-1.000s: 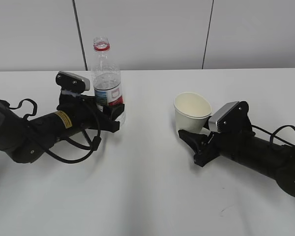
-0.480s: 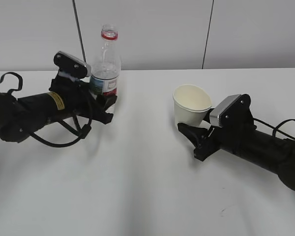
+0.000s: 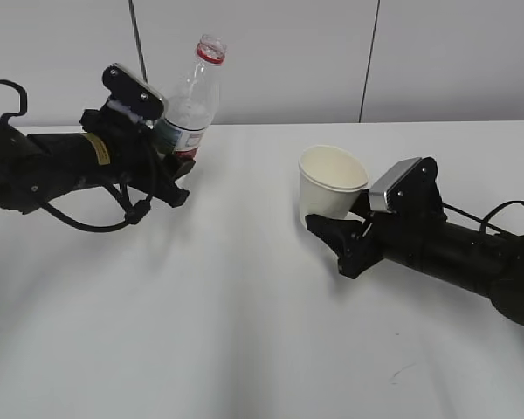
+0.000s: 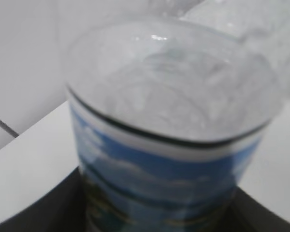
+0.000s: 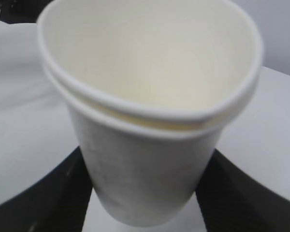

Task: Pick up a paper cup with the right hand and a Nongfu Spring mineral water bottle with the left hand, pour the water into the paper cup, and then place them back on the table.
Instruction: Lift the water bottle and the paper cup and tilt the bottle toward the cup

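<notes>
My left gripper (image 3: 173, 166) is shut on the Nongfu Spring mineral water bottle (image 3: 190, 105), held off the table and tilted to the right, its open red-ringed neck up. The left wrist view shows the bottle (image 4: 169, 135) close up, clear water inside, black fingers at both sides of the label. My right gripper (image 3: 332, 231) is shut on the off-white paper cup (image 3: 330, 182), held just above the table and leaning right. In the right wrist view the cup (image 5: 150, 116) fills the frame; its rim is squeezed, its inside looks dry, black fingers (image 5: 53, 193) flank it.
The white table (image 3: 244, 332) spreads under both arms, with a small dark scratch mark (image 3: 400, 374) at the front right. A grey panelled wall (image 3: 279, 52) stands behind the table's far edge.
My left gripper has lifted the bottle off the table, moved it back and tilted it to the right. My right gripper has raised the cup slightly and shifted it left.
</notes>
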Tool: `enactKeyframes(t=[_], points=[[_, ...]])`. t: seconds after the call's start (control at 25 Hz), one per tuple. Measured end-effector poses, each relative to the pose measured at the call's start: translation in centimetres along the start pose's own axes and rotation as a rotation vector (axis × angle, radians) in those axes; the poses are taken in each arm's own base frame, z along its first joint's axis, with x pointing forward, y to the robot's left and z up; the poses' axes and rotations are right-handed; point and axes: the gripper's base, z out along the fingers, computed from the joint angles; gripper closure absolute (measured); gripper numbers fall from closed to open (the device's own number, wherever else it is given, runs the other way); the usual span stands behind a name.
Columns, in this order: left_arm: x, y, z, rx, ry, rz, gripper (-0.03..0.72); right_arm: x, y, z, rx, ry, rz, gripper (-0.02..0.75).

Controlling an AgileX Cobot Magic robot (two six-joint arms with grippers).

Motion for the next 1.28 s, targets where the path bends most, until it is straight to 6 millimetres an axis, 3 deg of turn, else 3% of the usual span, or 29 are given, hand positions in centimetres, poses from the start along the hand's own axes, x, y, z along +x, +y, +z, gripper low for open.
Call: enactKeyframes(t=[0.56, 0.72, 0.96, 1.28], points=[[-2.6, 1.7, 0.8, 0.008, 0.057, 0.242, 0.304, -0.3, -0.9, 1.5, -0.045, 0.11, 0.023, 0.279], [-3.4, 2.1, 1.0, 0.006, 0.075, 0.386, 0.307, -0.6, -1.3, 2.1, -0.063, 0.141, 0.018, 0.282], [-4.7, 2.1, 1.2, -0.001, 0.098, 0.438, 0.309, -1.2, -1.9, 2.8, -0.077, 0.156, 0.0, 0.282], [-4.8, 2.1, 1.3, 0.005, 0.135, 0.556, 0.309, -2.0, -2.4, 3.5, -0.091, 0.157, -0.012, 0.283]])
